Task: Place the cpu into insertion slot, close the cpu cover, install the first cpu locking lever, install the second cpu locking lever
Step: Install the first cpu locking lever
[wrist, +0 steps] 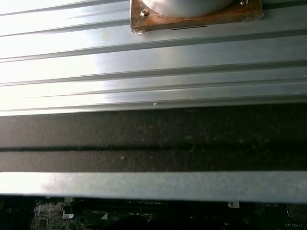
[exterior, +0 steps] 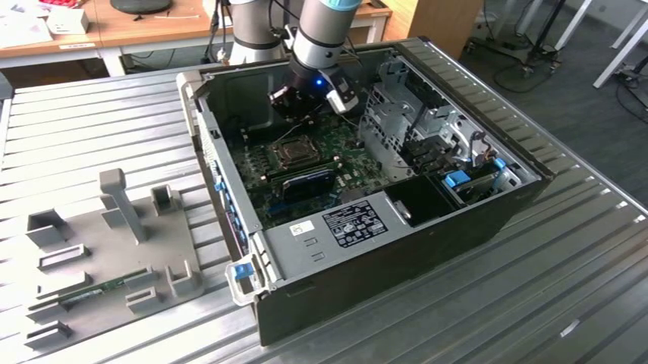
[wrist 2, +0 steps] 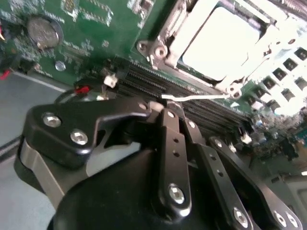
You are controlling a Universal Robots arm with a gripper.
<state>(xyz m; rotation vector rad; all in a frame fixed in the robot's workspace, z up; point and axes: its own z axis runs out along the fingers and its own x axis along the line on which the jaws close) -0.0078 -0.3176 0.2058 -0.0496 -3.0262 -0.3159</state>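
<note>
Seen in the exterior view: an open computer case (exterior: 486, 220) lying on its side on a ribbed metal table (exterior: 91, 121), with the arm (exterior: 322, 34) reaching down into its far end. Tight quarters there: the grey case wall (exterior: 208, 144) on the exterior view's left, a metal drive cage (exterior: 405, 114) on the exterior view's right, the case's far wall close behind the arm. More open room toward the near end, over the green circuit board (exterior: 335, 148) and a labelled grey box (exterior: 335, 227). On the table at the exterior view's left, well apart from the case, a grey tray (exterior: 111, 250) with upright holders. Pincer (exterior: 299, 106) low over the board's far part, just beyond the socket (exterior: 296, 153). In the second wrist view, black fingers (wrist 2: 172, 139) brought together, their tips (wrist 2: 168, 106) at a thin silvery lever (wrist 2: 199, 98); hard to tell whether clamped on it or only touching. Beyond the lever, across the long black memory slots (wrist 2: 158, 86), the chip (wrist 2: 220, 43) seated in the socket, its pale metal top showing through the window of the silvery cover (wrist 2: 168, 36), which lies flat around it. In the first wrist view, ribbed table surface, a dark band of case wall and a sliver of green board (wrist: 72, 213).
</note>
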